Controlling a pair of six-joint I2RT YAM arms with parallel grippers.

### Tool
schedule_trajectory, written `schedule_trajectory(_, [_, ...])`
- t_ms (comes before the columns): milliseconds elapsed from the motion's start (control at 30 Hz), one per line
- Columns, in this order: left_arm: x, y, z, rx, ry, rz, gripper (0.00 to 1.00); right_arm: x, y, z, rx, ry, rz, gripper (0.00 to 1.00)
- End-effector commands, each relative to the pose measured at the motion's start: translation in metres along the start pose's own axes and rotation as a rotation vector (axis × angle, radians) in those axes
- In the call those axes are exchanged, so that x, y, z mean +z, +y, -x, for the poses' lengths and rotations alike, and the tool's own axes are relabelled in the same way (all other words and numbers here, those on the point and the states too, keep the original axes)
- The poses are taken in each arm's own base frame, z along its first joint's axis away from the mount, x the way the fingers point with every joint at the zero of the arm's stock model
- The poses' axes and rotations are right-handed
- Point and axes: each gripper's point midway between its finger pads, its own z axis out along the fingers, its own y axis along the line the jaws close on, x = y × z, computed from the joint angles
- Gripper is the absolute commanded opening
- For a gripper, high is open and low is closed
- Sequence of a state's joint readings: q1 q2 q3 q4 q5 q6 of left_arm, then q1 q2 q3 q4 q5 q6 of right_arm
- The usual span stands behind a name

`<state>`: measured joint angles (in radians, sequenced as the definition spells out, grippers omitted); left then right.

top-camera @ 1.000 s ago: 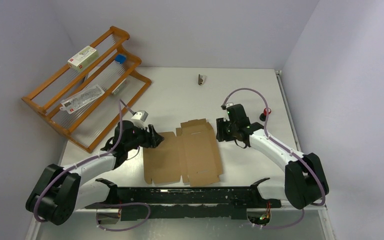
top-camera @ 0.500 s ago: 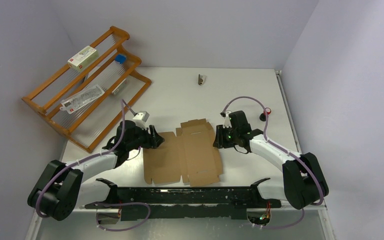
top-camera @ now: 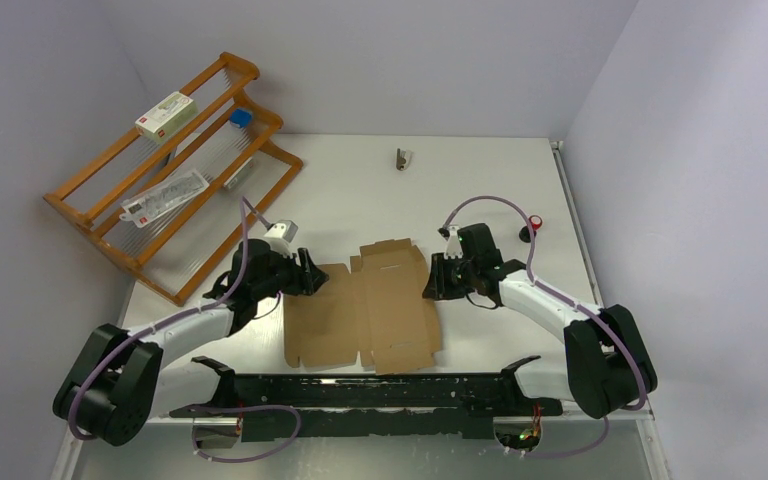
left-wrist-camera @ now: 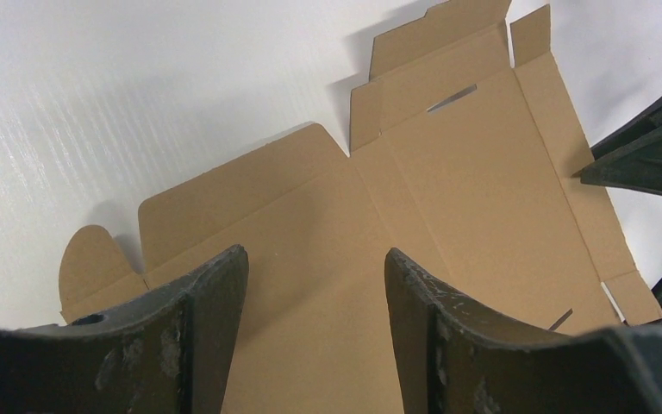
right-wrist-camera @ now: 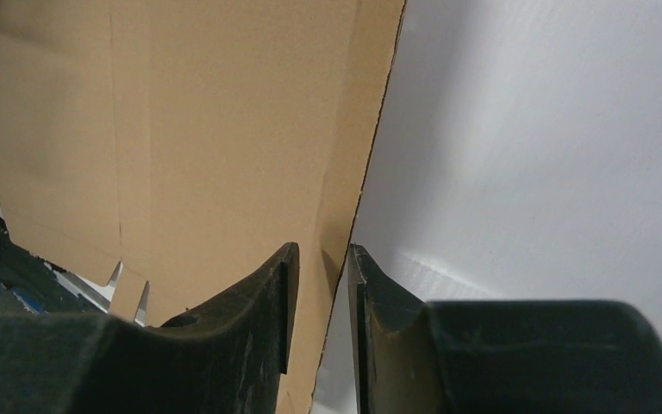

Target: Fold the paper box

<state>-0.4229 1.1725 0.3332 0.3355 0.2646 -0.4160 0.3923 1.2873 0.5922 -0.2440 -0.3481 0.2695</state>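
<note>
- table (top-camera: 360,190): white and slick-looking. Nothing pins the sheet, so a sideways shove would likely slide it rather than crease it.
- paper box (top-camera: 365,310): flat and unfolded, mid-table between the two arms, flaps spread out.
- left gripper (left-wrist-camera: 315,259): jaws apart, hovering over the left panel, holding nothing. If it doesn't press down during the fold, the whole sheet probably lifts or skews.
- right gripper (right-wrist-camera: 321,250): jaws narrow, straddling the right edge flap. Can't tell if it's pinched. The bite is shallow, so the flap could slip out or bend off its score line.
</note>
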Motion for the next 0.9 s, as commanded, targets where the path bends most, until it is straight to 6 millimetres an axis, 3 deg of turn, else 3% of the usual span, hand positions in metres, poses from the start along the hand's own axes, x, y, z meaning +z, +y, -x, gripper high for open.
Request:
schedule_trajectory(0, [-0.002, -0.008, 0.017, 0.014, -0.044, -0.006, 0.64, 0.000, 0.003, -0.011, 0.036, 0.027, 0.029, 0.31])
schedule_trajectory(267, [-0.002, -0.012, 0.020, 0.008, -0.052, -0.026, 0.64, 0.004, 0.001, -0.013, 0.039, 0.043, 0.028, 0.22])
schedule_trajectory(667, [-0.003, -0.014, 0.024, 0.006, -0.063, -0.031, 0.64, 0.013, 0.006, -0.014, 0.056, 0.053, 0.072, 0.25])
schedule_trajectory(867, [-0.004, -0.014, 0.025, 0.012, -0.066, -0.025, 0.64, 0.009, 0.002, -0.009, 0.023, 0.049, 0.044, 0.13])
